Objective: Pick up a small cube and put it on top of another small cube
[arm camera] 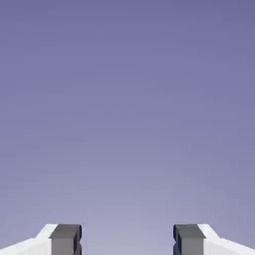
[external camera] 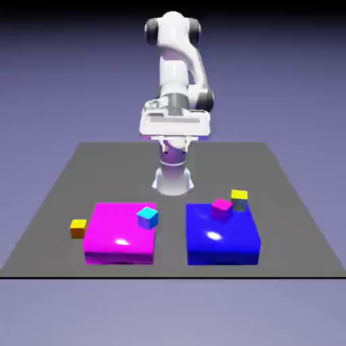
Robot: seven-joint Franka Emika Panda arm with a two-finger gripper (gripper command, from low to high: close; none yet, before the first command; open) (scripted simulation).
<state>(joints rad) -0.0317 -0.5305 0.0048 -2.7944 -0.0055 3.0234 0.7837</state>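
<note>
My claw (external camera: 177,147) is spread, its two grey fingertips (arm camera: 66,239) standing well apart with only blue-violet backdrop (arm camera: 127,124) showing between them in the hand view. I have it raised above the bench (external camera: 121,176), near the middle of the exterior view. The small orange cube (external camera: 78,229) lies well apart from my claw, lower and toward the exterior view's left, closer to the camera than I am. It sits on the bench just beside the flat magenta block (external camera: 120,236), on that block's outer side. A cyan cube (external camera: 147,217) rests tilted on top of the magenta block, near its other side. Toward the exterior view's right, a small magenta cube (external camera: 221,209) and a yellow cube (external camera: 239,200) sit close together on the flat blue block (external camera: 221,240).
</note>
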